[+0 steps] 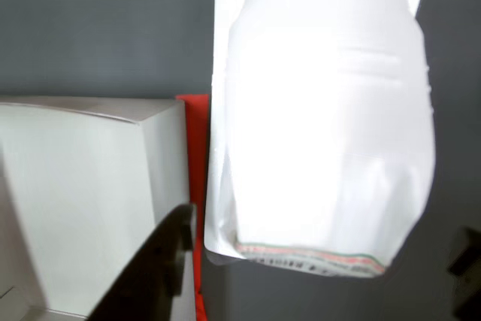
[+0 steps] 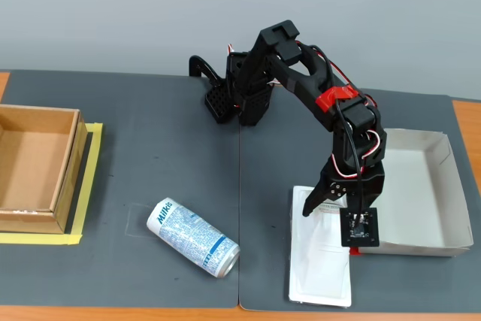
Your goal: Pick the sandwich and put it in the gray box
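Observation:
The sandwich [image 2: 319, 268] is a flat white plastic pack lying on the dark mat just left of the gray box [image 2: 417, 193], a shallow light tray. My gripper [image 2: 331, 212] hovers over the pack's far end, jaws spread wide. In the wrist view the pack [image 1: 323, 125] fills the middle, with its printed strip at the bottom edge. It lies between one black finger [image 1: 154, 268] on the left and the other [image 1: 467, 257] at the right edge, and neither touches it. The gray box's wall [image 1: 90, 186] stands to the left of the pack.
A blue-and-white Milkis can [image 2: 194, 237] lies on its side left of the sandwich. A brown cardboard box [image 2: 34, 167] framed with yellow tape sits at the far left. A red tape strip [image 1: 197, 171] runs along the gray box's left wall. The arm's base [image 2: 240, 95] stands at the back.

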You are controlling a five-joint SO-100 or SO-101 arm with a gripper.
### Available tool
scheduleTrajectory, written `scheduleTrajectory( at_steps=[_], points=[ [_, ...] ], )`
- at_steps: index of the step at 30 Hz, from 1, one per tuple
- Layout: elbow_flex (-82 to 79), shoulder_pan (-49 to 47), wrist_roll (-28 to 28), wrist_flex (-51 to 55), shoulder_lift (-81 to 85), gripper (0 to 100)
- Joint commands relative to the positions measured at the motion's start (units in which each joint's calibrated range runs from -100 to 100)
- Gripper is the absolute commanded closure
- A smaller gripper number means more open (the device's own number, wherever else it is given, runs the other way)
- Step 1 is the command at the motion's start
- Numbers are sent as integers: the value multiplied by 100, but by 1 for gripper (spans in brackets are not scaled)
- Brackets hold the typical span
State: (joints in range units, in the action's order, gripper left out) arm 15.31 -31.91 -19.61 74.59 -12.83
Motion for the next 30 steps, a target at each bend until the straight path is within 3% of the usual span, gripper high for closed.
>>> scheduleTrajectory(
  at_steps=[1, 18, 24, 30],
  points=[
    [174, 54, -21, 6, 66, 63],
    [174, 203, -21, 6, -171, 64],
    [174, 218, -21, 6, -180, 73],
    [156, 218, -21, 6, -188, 74]
  ],
)
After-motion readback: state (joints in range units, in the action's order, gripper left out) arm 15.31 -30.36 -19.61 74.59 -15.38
